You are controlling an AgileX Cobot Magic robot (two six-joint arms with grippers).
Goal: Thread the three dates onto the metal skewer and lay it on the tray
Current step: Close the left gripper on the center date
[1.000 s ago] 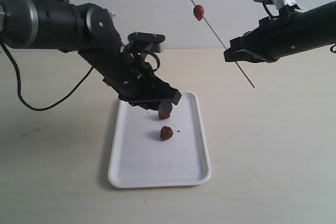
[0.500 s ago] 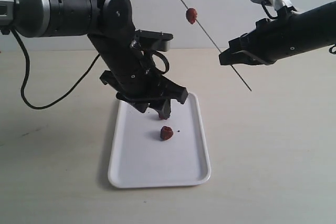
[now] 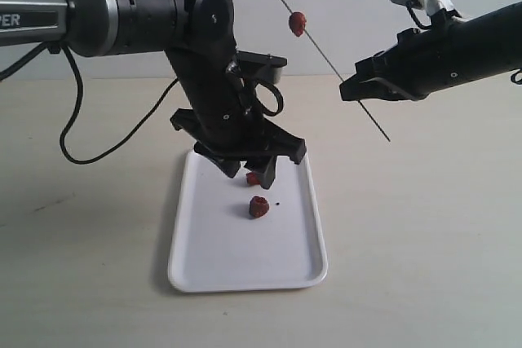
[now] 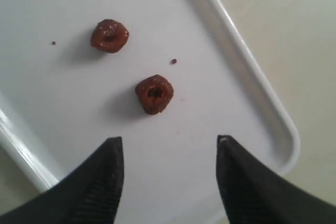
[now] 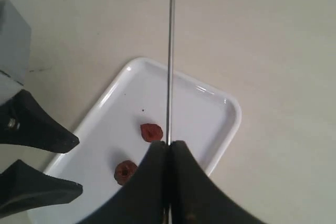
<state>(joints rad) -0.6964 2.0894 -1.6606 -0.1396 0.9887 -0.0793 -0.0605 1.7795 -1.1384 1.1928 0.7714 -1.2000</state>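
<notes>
The white tray [image 3: 204, 258] lies on the table with two dates on it: one date [image 3: 258, 207] in the open, the other date [image 3: 254, 178] partly behind my left gripper [image 3: 247, 170]. That gripper hangs open just above them, and in the left wrist view both dates [image 4: 154, 94] [image 4: 109, 35] lie ahead of its gripper [image 4: 169, 144], untouched. My right gripper [image 3: 352, 87] is shut on the metal skewer [image 3: 326, 53], held slanted high above the table. A third date [image 3: 298, 24] is threaded near the skewer's upper end. The skewer [image 5: 170, 51] runs out from the shut right gripper [image 5: 169, 144].
A tiny dark speck [image 4: 173, 61] lies on the tray beside the nearer date. The tray's raised rim [image 4: 247, 66] curves close to the left gripper. Beige table [image 3: 424, 226] stretches on both sides. The left arm's black cable [image 3: 106, 148] trails over the table at the left.
The left arm has swung right and stands steeper over the tray, its open gripper now above the two dates. The right gripper and skewer shifted slightly left, then held still.
</notes>
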